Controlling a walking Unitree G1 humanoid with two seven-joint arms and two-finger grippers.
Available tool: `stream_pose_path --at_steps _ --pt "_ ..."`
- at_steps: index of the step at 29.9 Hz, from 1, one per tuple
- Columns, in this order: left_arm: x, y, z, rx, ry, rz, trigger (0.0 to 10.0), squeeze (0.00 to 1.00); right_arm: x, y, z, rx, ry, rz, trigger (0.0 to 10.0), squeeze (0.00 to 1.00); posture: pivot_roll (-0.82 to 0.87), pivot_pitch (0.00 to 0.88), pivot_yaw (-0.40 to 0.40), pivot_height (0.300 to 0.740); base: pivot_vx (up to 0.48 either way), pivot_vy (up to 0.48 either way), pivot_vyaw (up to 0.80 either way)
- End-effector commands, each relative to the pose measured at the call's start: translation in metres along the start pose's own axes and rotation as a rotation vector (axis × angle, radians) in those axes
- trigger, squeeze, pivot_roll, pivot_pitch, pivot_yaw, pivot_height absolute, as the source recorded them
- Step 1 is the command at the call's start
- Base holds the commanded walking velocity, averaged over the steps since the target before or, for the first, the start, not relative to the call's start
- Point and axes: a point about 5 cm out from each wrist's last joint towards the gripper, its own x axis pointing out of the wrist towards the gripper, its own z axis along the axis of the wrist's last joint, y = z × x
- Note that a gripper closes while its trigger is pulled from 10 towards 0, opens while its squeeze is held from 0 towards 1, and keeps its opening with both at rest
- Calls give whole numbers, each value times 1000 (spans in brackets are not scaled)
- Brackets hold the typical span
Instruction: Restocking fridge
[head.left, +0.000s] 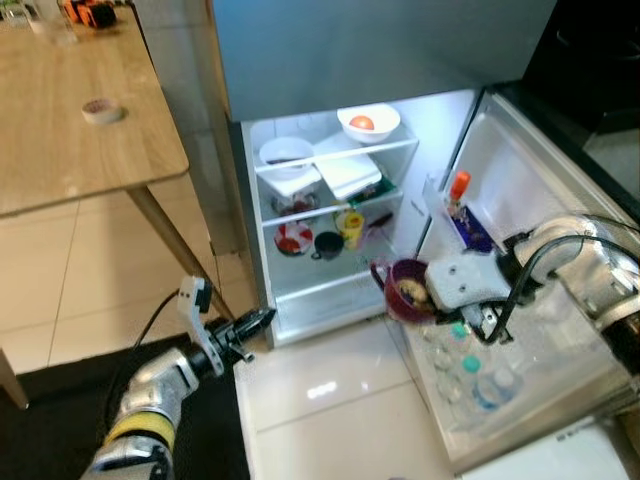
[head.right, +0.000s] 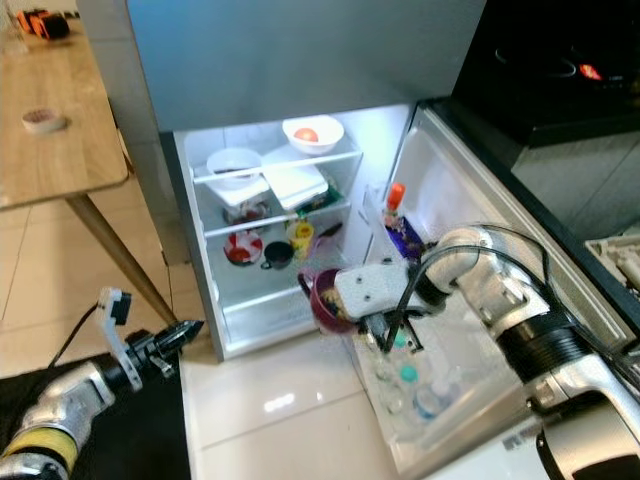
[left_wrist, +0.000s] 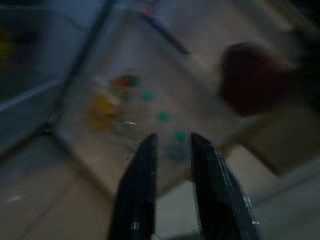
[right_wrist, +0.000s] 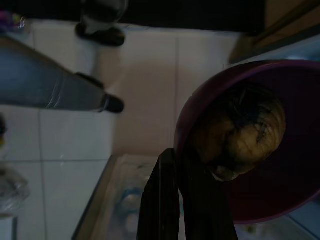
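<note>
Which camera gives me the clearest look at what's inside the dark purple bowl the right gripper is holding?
The right wrist view: the dark purple bowl is close up, open side to the camera, with brownish round food inside and the right gripper clamped on its rim. Both eye views show it smaller, before the open fridge. The left wrist view gives a blurred dark-red shape.

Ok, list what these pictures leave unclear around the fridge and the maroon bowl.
- Food in the maroon bowl: right wrist view is too dark to name it.
- Right gripper: its fingers pinch the bowl's rim; the far rim is cut off by the frame edge.
- Bottles in the door rack: labels too small in the eye views, smeared in the left wrist view.
- Left gripper: fingertips too small in the eye views.
</note>
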Motion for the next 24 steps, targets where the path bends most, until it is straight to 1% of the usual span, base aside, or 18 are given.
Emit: stream_pose_path --at_steps 1,3,4,6,7,9,10,11,12,13,15,18,19,20,22,23,24 --pt "-3 -6 7 11 49 -96 10000 1000 2 1 4 -24 21 6 0 0 6 0 -33 740 0 0 0" --pt "-3 -6 7 11 49 -96 10000 1000 2 1 4 -24 21 6 0 0 6 0 -33 740 0 0 0" --pt "-2 -7 10 22 65 -125 10000 1000 4 3 5 -25 29 11 0 0 6 0 -33 740 0 0 0" --pt "-2 -7 10 22 65 -125 10000 1000 4 3 5 -25 29 11 0 0 6 0 -33 740 0 0 0" --pt "3 -13 16 49 93 -195 10000 1000 9 3 8 -38 35 19 0 0 -1 0 -28 740 0 0 0" --pt "18 -26 21 91 148 -334 10000 1000 17 3 17 -80 41 44 0 0 -5 0 -28 740 0 0 0" --pt "18 -26 21 91 148 -334 10000 1000 17 3 17 -80 41 44 0 0 -5 0 -28 740 0 0 0" --pt "24 -32 22 106 162 -380 10000 1000 19 2 21 -99 37 53 0 0 -5 0 -28 740 0 0 0" --pt "27 -36 24 119 171 -418 10000 1000 19 3 28 -123 7 68 0 0 -5 0 -28 740 0 0 0" --pt "29 -40 26 122 178 -444 10000 1000 19 4 33 -137 -13 77 0 0 -5 0 -28 740 0 0 0" --pt "29 -40 26 122 178 -444 10000 1000 19 4 33 -137 -13 77 0 0 -5 0 -28 740 0 0 0" --pt "36 -45 33 171 225 -481 10000 1000 19 9 51 -198 -72 131 0 0 -7 0 -31 740 0 0 0" --pt "36 -45 33 171 225 -481 10000 1000 19 9 51 -198 -72 131 0 0 -7 0 -31 740 0 0 0" --pt "39 -45 34 197 230 -484 10000 1000 20 10 55 -214 -76 142 0 0 -7 0 -31 740 0 0 0" --pt "39 -45 34 197 230 -484 10000 1000 20 10 55 -214 -76 142 0 0 -7 0 -31 740 0 0 0" --pt "43 -45 36 219 226 -485 10000 243 21 10 56 -223 -74 150 0 0 -8 0 -30 740 0 0 0" --pt "43 -45 36 219 226 -485 10000 243 21 10 56 -223 -74 150 0 0 -8 0 -30 740 0 0 0"
